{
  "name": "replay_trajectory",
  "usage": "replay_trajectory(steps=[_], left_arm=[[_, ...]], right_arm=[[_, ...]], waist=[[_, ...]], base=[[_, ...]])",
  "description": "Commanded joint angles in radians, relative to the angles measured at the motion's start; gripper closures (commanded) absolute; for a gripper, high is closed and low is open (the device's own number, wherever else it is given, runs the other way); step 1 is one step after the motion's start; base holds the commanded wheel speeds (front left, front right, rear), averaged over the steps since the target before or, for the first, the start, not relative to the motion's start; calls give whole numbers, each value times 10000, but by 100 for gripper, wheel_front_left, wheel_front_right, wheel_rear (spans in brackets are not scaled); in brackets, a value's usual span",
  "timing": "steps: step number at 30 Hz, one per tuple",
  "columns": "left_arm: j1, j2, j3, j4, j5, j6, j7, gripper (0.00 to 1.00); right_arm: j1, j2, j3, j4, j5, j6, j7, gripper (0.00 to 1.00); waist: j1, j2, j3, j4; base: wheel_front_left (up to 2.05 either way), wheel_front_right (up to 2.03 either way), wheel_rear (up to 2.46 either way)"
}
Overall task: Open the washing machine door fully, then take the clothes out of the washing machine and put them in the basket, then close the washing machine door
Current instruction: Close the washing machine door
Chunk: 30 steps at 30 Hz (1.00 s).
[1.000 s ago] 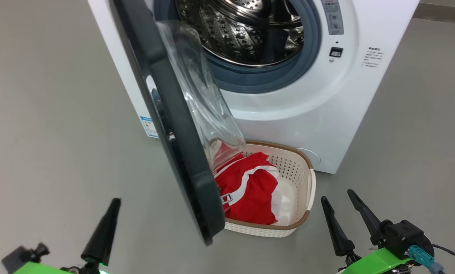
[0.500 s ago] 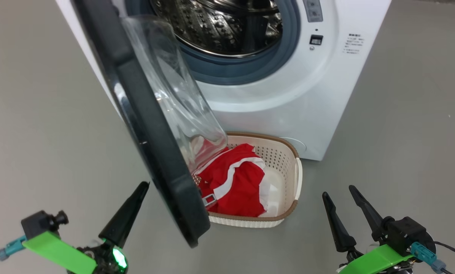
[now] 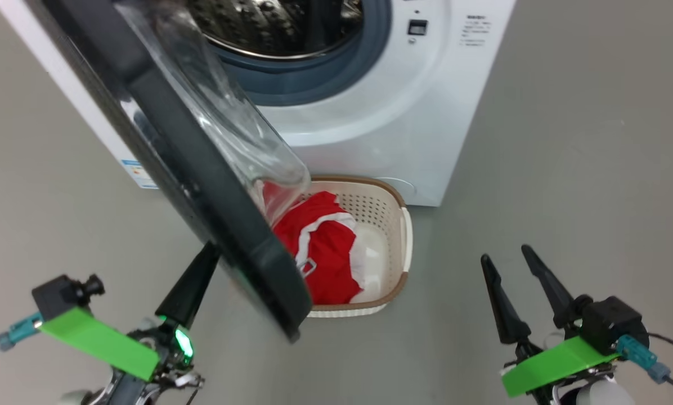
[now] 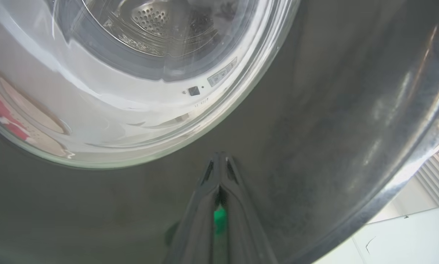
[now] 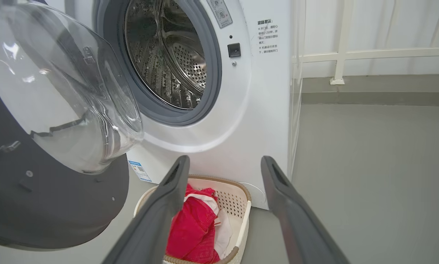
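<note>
The white washing machine (image 3: 370,112) stands with its steel drum (image 5: 168,55) bare. The washing machine door (image 3: 196,185), black-rimmed with a clear glass bowl (image 3: 218,112), hangs about half open over the basket. The cream basket (image 3: 406,239) sits on the floor against the machine, and the red clothes (image 3: 319,253) with white stripes lie inside it. My left gripper (image 3: 204,261) is shut, its tips (image 4: 219,157) against the outer face of the door's black rim. My right gripper (image 3: 505,253) hangs open to the right of the basket, holding nothing, and faces the machine front (image 5: 225,159).
Grey floor (image 3: 567,169) stretches on both sides of the machine. A white railing (image 5: 351,55) and a wall run behind it at the right. A small blue label (image 3: 139,171) sits low on the machine's left.
My left gripper has moved up and right until its shut tips meet the door's outer face. The head camera has shifted. The right gripper stays open but has moved right, away from the basket.
</note>
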State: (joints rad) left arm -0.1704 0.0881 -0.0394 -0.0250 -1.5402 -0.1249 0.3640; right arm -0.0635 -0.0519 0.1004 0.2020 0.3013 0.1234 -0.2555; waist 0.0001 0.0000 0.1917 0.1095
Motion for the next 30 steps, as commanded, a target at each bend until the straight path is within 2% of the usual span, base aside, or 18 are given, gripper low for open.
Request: replay_trajectory(steps=[1, 7, 12, 14, 20, 30], left_arm=[[-457, 158, 165, -282, 149, -58, -20, 100], [-1274, 313, -432, -245, 490, -58, -615, 100], [-2190, 575, -954, 107, 926, -58, -1522, 100], [-2817, 765, -1194, 487, 1207, -58, -2326, 100], [-4031, 1228, -1716, 1561, 1540, -58, -3700, 100], [-6017, 1953, -2562, 3142, 1624, -58, -5174, 100]], right_arm=[[-364, 15, 153, -304, 72, 73, -63, 0], [-557, 16, 73, -402, 207, 73, -63, 0], [-775, 16, 60, -495, 391, 73, -63, 0], [-895, 16, 61, -547, 527, 73, -63, 0], [-1060, 16, 79, -641, 797, 73, -63, 0], [-1110, 16, 250, -729, 1186, 73, -63, 0]], waist=[[-1, 0, 289, -350], [-1, 0, 726, -969], [-1, 0, 1125, -1516], [-1, 0, 1346, -1848], [-1, 0, 1699, -2500], [-1, 0, 1997, -3375]], base=[[0, 0, 0], [0, 0, 0], [0, 0, 0], [0, 0, 0], [0, 0, 0], [0, 0, 0]])
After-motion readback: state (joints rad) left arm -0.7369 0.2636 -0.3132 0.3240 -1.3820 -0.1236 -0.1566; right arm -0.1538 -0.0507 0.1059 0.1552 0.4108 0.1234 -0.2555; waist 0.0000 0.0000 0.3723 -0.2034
